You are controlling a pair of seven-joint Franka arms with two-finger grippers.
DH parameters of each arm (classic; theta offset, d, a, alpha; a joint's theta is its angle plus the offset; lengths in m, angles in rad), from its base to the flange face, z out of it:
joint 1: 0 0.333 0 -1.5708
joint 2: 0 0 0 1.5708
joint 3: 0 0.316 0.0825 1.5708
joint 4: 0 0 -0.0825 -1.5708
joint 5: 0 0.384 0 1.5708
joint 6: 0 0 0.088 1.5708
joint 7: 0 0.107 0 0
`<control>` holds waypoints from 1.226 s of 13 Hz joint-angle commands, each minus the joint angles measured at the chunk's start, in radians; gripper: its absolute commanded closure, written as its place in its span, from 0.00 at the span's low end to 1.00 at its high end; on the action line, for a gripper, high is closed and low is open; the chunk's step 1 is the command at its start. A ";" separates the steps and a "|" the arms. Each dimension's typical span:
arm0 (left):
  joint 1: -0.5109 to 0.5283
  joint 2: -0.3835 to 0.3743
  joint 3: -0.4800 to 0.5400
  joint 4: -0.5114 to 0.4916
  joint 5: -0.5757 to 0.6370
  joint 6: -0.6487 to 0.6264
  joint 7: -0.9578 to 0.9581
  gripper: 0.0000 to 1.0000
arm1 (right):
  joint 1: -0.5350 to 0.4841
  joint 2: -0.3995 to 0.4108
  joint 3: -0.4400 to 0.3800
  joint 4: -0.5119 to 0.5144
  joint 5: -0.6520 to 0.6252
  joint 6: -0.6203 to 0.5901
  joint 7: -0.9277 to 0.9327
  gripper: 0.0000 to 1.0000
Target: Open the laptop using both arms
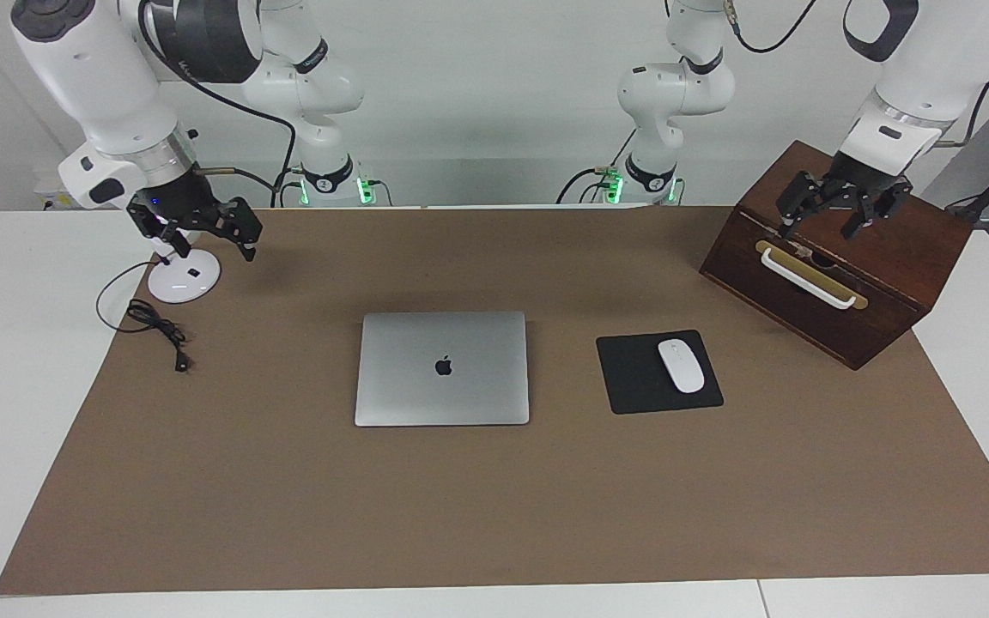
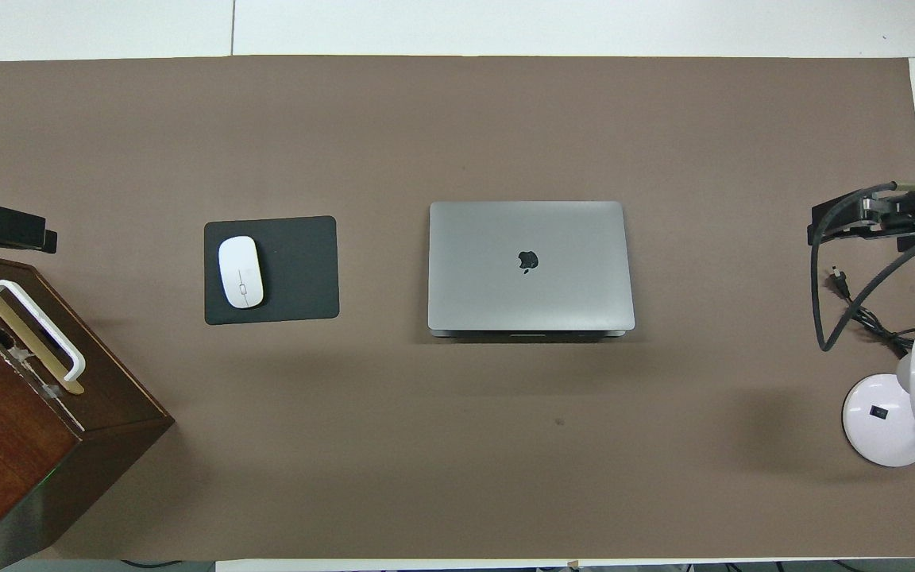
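A: Facing view: where is the laptop [image 1: 442, 368]?

B: Lid closed, flat beside the mouse pad [image 1: 658, 372], well apart from both grippers.

A: The grippers?

B: Left gripper [image 1: 829, 216] over the wooden box [image 1: 838, 257], fingers spread; right gripper [image 1: 203, 233] up beside the lamp, fingers apart. The overhead view cuts both off.

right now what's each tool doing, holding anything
Left tool: open, empty, up over the wooden box.
Right tool: open, empty, up beside the lamp.
Laptop: shut, untouched.
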 commanded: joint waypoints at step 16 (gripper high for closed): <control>0.008 -0.009 0.003 -0.008 0.011 0.023 -0.014 0.00 | -0.016 -0.005 0.010 -0.004 0.058 -0.022 -0.004 0.00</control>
